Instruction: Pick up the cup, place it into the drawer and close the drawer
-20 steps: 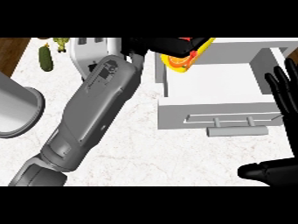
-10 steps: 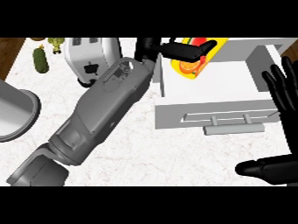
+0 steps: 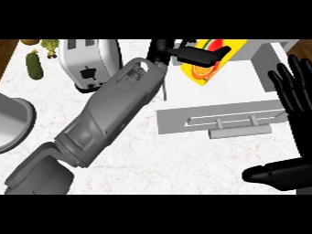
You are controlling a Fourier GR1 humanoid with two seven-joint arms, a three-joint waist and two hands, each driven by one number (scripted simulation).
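Seen from the head: the left hand (image 3: pixel 189 54) curls its fingers round the yellow-and-orange cup (image 3: pixel 206 68) over the open white drawer (image 3: pixel 216 119), hiding much of it. The right hand (image 3: pixel 300 91) rests with fingers spread at the right edge, partly cut off.

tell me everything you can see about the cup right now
The cup is bright yellow with an orange and red fruit-like pattern on its side. Only part shows: the left hand has its black fingers curled across the top of it and hides the rest. It is tilted and held over the open white drawer, near the back left corner. Whether it touches the drawer floor cannot be told.
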